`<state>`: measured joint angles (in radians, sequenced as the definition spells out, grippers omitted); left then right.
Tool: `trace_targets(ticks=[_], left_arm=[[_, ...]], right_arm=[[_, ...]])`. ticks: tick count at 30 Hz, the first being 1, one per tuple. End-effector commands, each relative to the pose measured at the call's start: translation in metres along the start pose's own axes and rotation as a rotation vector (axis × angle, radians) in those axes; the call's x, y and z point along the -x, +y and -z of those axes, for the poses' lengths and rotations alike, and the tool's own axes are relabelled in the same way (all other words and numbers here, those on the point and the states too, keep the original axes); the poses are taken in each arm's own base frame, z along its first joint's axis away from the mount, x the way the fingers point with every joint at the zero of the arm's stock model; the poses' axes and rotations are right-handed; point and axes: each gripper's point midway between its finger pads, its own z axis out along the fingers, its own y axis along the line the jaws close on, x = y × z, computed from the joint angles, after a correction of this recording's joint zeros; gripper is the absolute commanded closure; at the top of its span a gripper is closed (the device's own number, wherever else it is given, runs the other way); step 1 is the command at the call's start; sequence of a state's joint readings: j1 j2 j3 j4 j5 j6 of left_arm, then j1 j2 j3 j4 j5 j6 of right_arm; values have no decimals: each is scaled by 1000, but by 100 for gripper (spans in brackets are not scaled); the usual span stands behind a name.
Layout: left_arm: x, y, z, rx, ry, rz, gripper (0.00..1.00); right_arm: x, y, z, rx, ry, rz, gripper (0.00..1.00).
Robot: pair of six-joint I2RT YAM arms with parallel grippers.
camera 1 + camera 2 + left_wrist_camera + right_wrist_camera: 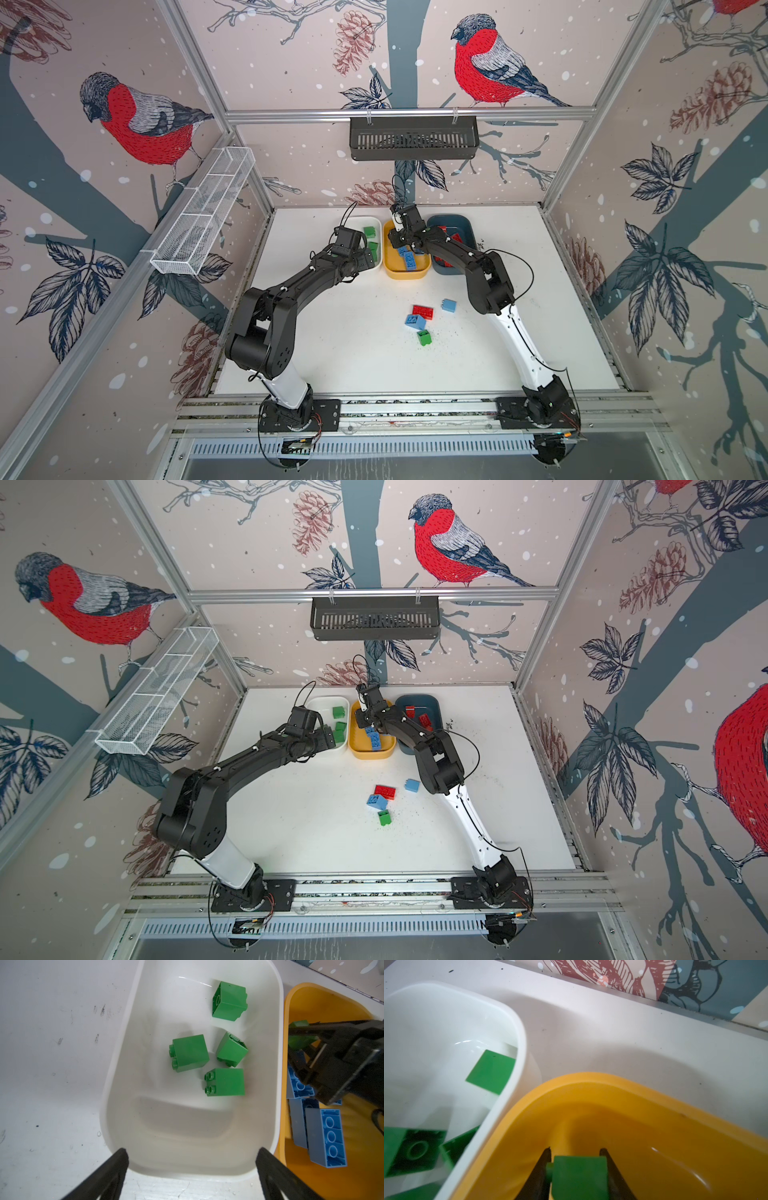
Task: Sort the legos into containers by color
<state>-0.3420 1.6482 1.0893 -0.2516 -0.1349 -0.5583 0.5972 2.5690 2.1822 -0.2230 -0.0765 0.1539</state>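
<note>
Right gripper [575, 1153] is pinching a square green brick [579, 1176] between narrow jaws, studs facing one finger. It is working at the far end of the yellow tub [591, 1078], the tub that is holding the long blue bricks [326, 1138]. Whether the brick is clear of the tub floor cannot be told. The white tub [519, 1028], already holding four green bricks [190, 1052], is lying just to the gripper's left, long sides running parallel and rims nearly touching. The coming move looks like a short sideways carry over both rims. Left gripper [192, 1159] is hovering wide and empty over the white tub's near end, nearer the goal but holding nothing.
</note>
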Motion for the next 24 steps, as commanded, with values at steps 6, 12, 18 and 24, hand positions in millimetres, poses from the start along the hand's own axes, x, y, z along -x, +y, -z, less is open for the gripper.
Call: trace_targets(ticks=[6,12,18,24], left_arm=[[14,12,21,29,-79,30,4],[13,30,34,34,-116,114,3],[1,39,48,31,-136,92,3],[-20,35,59,11,-147,38,3]], right_arm=[[32,31,40,62,-95,46,72],[22,101,44,249,-103,174,72],[23,132,34,266,-120,184,49],[40,108,75,232,-145,130,30]])
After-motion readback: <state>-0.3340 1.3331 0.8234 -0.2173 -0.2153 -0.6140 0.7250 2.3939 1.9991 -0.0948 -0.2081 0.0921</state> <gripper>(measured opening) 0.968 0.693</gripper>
